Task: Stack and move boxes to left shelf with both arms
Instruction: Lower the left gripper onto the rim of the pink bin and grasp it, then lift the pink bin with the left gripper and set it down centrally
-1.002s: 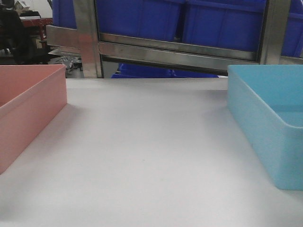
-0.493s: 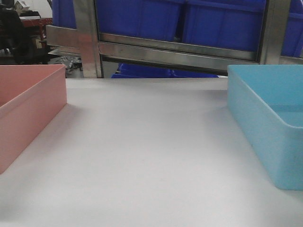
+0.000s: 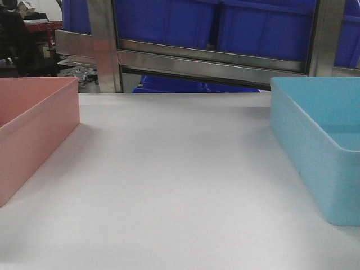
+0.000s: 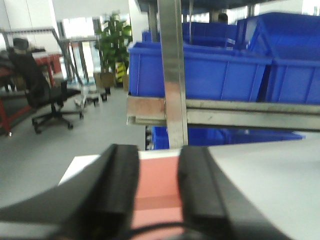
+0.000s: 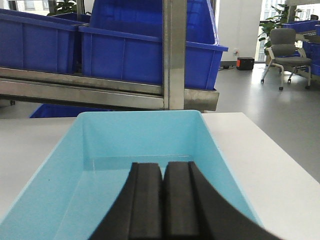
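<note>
Pink box (image 3: 34, 126), blue box (image 3: 315, 157) rest on white tabletop (image 3: 180, 185) (crates (image 3: 169, 22) behind); left end effector (image 4: 157, 192) spread, right end effector (image 5: 162, 200) pressed together.

This looks like a warehouse-style workshop sharing space with an office. Ahead of the left tool (image 4: 156, 165) and the right tool (image 5: 162, 170), a steel rack (image 3: 214, 64) holds big blue crates (image 5: 145, 55) beyond a white worktop (image 3: 180, 185). Farther left of the left tool, an office chair (image 4: 42, 95) and a potted plant (image 4: 114, 42) stand on the grey floor (image 4: 75, 145).

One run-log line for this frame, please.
pink box left, blue box right, apart, unstacked | left tool open over pink | right tool shut over blue
</note>
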`<state>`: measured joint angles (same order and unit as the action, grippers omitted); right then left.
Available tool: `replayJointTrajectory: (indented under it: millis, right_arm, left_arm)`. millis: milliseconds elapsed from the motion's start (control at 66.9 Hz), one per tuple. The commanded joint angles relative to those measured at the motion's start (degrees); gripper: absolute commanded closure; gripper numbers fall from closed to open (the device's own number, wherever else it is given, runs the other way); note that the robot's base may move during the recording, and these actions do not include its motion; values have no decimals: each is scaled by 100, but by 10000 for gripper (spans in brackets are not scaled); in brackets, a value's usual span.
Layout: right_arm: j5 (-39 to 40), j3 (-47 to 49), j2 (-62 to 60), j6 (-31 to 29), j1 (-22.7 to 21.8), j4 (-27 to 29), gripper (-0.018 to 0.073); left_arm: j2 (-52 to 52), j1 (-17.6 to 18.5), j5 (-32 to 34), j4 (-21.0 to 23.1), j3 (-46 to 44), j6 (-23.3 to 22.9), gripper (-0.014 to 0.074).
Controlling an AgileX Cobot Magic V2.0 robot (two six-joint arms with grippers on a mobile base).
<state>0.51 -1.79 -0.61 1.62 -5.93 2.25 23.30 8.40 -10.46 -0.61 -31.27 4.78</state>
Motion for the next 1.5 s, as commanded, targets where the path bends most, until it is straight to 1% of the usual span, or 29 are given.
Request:
replayJointTrajectory:
  millis: [0,45,90,150,224,299,344,359,374,419,449,493,538,598,658,688,778,837,957,1047,1301,1391,1480]
  right_arm:
    - [504,18,-25,-49,-20,-18,505]
    - [504,18,-25,-49,-20,-18,505]
    - [504,18,-25,-49,-20,-18,505]
    - [504,18,-25,-49,-20,-18,505]
    - [504,18,-25,-49,-20,-18,505]
    - [504,18,-25,-49,-20,-18,505]
    - [504,18,-25,-49,-20,-18,505]
    - [504,18,-25,-49,-20,-18,505]
    - [504,18,-25,-49,-20,-18,505]
    - [504,18,-25,-49,-20,-18,505]
    - [504,18,-25,-49,-20,-18,505]
    - [504,18,-25,-49,-20,-18,505]
    - [504,18,-25,-49,-20,-18,505]
    - [504,18,-25,-49,-20,-18,505]
    - [504,18,-25,-49,-20,-18,505]
    - [504,18,-25,-49,-20,-18,505]
    - [504,18,-25,-49,-20,-18,505]
    - [504,18,-25,-49,-20,-18,505]
    - [504,18,-25,-49,-20,-18,505]
    - [504,18,-25,-49,-20,-18,505]
    - [504,18,-25,-49,-20,-18,505]
    - [504,18,-25,-49,-20,-18,505]
    - [504,18,-25,-49,-20,-18,505]
  left_arm:
    - [740,28,-125,-19,-730,8,204]
    - [1196,28,-489,-19,-1061,8,161]
    - [1516,28,-859,-19,-1402,8,143]
    - [1999,28,-1459,-19,-1845,8,144]
    - [2659,-5,-2396,-122,-2485,8,144]
    - [3295,-197,-3058,-200,-3104,8,143]
    - [3672,-409,-3409,-199,-3486,85,143]
    - [3774,-482,-3538,-184,-3591,167,143]
    - [3972,-636,-3656,-156,-3797,241,143]
    - [4256,-889,-3904,-100,-4094,470,143]
    - [4477,-1118,-4042,-44,-4287,642,143]
    - [4782,-1459,-4247,126,-4649,949,143]
    - [5078,-1801,-4403,471,-4926,1293,143]
    - [5414,-2210,-4522,831,-5179,1588,143]
    - [5903,-2594,-4480,1186,-5419,1841,143]
    - [6106,-2728,-4480,1240,-5508,1903,143]
    - [6564,-2964,-4492,1332,-5644,1928,144]
    - [6828,-3002,-4448,1375,-5657,1959,144]
    - [7361,-3002,-4326,1511,-5657,2261,148]
    - [7733,-3002,-4275,1611,-5657,2405,148]
    - [8495,-3002,-4006,1611,-5657,2405,153]
    - [8621,-3002,-3969,1536,-5657,2405,190]
    - [8729,-3002,-3929,1447,-5657,2405,275]
